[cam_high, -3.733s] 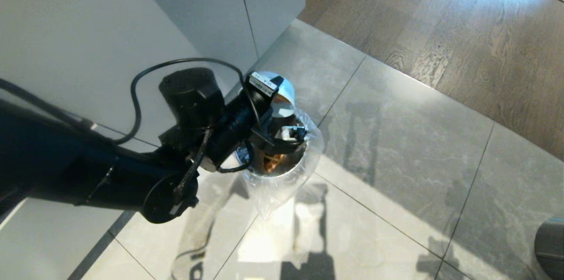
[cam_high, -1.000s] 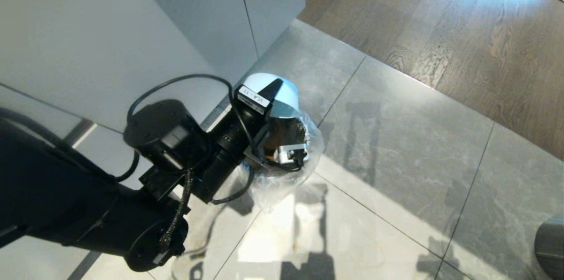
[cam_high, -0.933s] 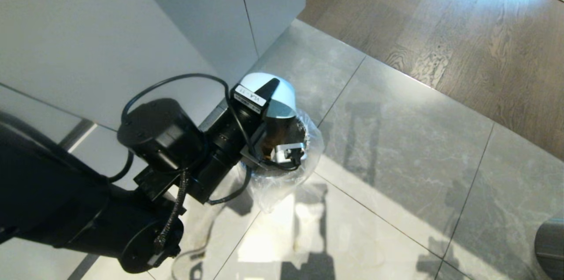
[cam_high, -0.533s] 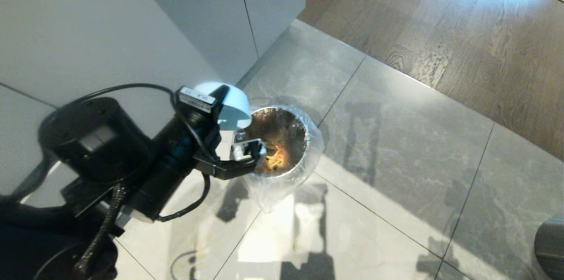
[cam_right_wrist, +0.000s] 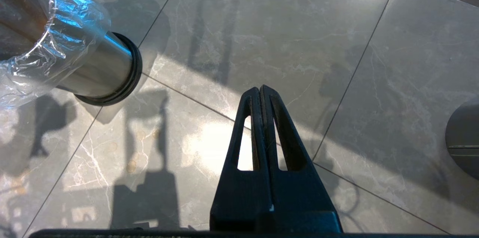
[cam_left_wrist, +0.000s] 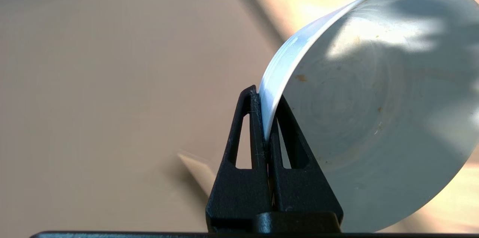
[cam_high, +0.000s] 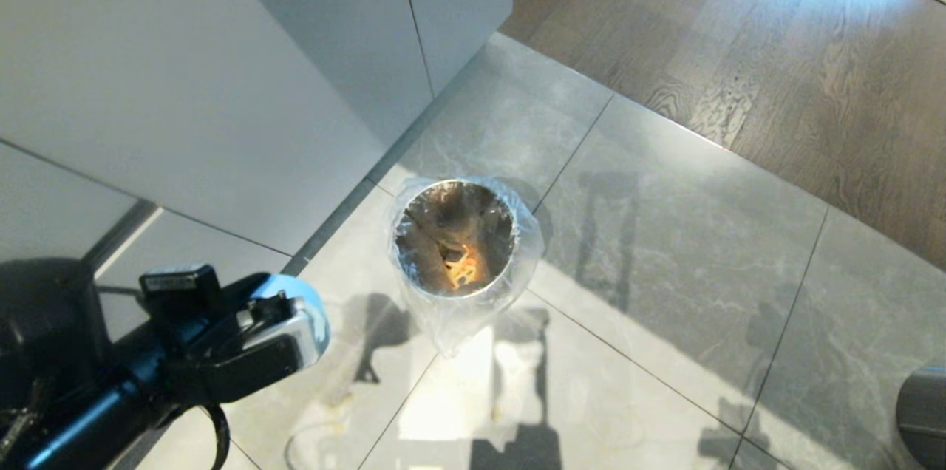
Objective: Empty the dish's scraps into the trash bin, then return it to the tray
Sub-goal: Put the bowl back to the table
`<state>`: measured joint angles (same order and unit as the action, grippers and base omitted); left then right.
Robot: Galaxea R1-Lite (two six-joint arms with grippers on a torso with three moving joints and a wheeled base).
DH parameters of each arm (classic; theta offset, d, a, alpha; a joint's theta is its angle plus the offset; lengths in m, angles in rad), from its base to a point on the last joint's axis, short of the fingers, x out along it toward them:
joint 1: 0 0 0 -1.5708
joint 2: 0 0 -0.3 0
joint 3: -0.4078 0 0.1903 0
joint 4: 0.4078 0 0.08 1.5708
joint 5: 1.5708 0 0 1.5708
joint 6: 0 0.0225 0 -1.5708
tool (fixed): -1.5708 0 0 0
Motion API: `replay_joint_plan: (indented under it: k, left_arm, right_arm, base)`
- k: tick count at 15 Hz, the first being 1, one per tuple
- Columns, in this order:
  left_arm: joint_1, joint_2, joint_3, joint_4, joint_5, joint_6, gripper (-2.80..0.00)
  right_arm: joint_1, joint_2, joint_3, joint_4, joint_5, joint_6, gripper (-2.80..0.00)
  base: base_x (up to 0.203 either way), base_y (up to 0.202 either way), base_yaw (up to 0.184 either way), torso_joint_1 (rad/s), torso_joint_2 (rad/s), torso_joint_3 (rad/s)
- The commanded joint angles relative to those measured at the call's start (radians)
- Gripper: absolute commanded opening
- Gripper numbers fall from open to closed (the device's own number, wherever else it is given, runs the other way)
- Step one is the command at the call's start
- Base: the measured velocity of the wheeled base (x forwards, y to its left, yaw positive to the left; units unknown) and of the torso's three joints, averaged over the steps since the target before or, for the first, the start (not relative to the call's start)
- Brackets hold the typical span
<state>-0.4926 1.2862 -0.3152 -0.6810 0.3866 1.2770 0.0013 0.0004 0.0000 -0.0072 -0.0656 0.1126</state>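
Left gripper (cam_left_wrist: 267,133) pinches the rim of the glossy pale blue-white bowl (cam_left_wrist: 374,110) at lower left, tipped and scrap-free, orange scraps (cam_high: 462,270) lying in the lined metal bin (cam_high: 414,285) at centre; right gripper (cam_right_wrist: 261,94) closed, holding nothing.

Big grey stone floor tiles (cam_high: 665,270) with thin lines between them, brown wood floor (cam_high: 739,34) far right, plain white cupboards (cam_high: 222,49) on the left, bright sun patches and dark shadows near.
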Motion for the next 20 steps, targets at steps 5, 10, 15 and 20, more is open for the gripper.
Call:
replay_joint_plan:
  k: [5, 10, 15, 20]
  left_arm:
    - [0.005, -0.286, 0.246, 0.123, 0.002, -0.876, -2.80]
    - [0.194, -0.487, 0.283, 0.174, -0.126, -1.121, -2.80]
    - [0.341, -0.743, 0.285, 0.431, -0.548, -1.381, -2.80]
    - [0.517, -0.979, 0.277, 0.684, -0.506, -1.437, -2.80]
  right_arm:
    - [0.000, 0.000, 0.000, 0.000, 0.000, 0.001, -2.80]
    - [0.000, 0.000, 0.000, 0.000, 0.000, 0.001, -2.80]
    - [0.000, 0.000, 0.000, 0.000, 0.000, 0.001, -2.80]
    - [0.000, 0.000, 0.000, 0.000, 0.000, 0.001, -2.80]
  base:
    - [0.000, 0.000, 0.000, 0.000, 0.00, 0.000]
    - [0.000, 0.000, 0.000, 0.000, 0.00, 0.000]
    - [0.000, 0.000, 0.000, 0.000, 0.00, 0.000]
    - [0.000, 0.000, 0.000, 0.000, 0.00, 0.000]
